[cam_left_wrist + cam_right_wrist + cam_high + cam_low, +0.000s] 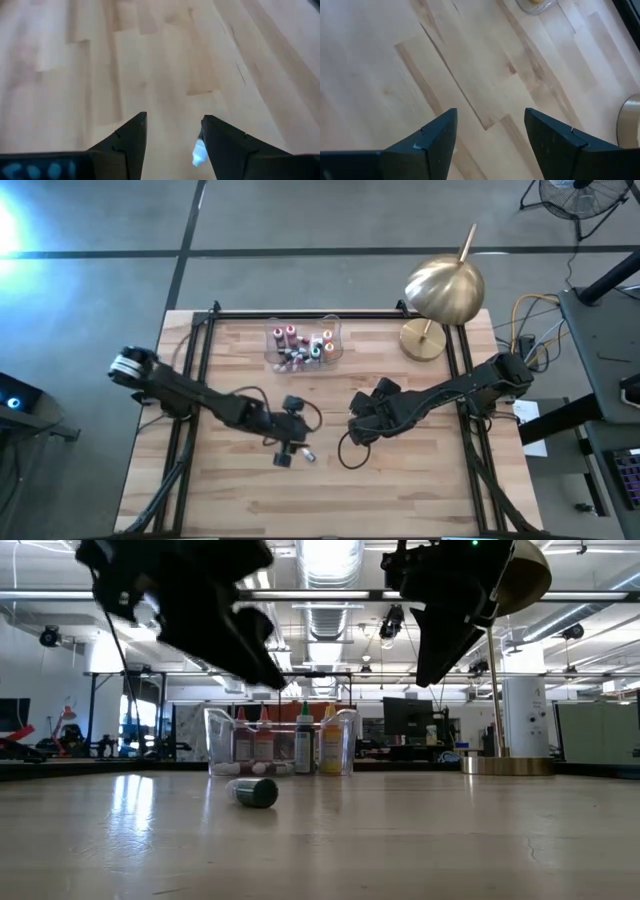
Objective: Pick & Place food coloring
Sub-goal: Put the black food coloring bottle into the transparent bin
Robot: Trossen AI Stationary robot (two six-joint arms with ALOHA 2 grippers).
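**Watching a loose bottle that could roll away**

Hovering over the wooden table (400, 480), my left gripper (172, 135) has its fingers parted with nothing between them. A dark green food coloring bottle (254, 792) lies on its side on the boards, on the near side of the clear plastic tray (272, 348) and well apart from it. In my left wrist view only its pale tip peeks out beside one finger, so it sits off to the edge of my reach, not centred in the gap. The larger food coloring bottles (300, 745) stand upright inside the tray.

My right gripper (490, 135) waits with its fingers spread and empty, above bare wood to the right of the tray and nearer the front edge.

What worries me is the shape of the thing. Lying on its side, a round bottle will likely roll at the lightest nudge. If I come down again off-centre, one finger would probably strike it and send it skittering farther from the tray, perhaps toward the table's edge. Closing on the narrow tip could squirt it out of my grasp. The brass lamp (440, 290) stands right of the tray; a wide swing of my right arm there could knock it.
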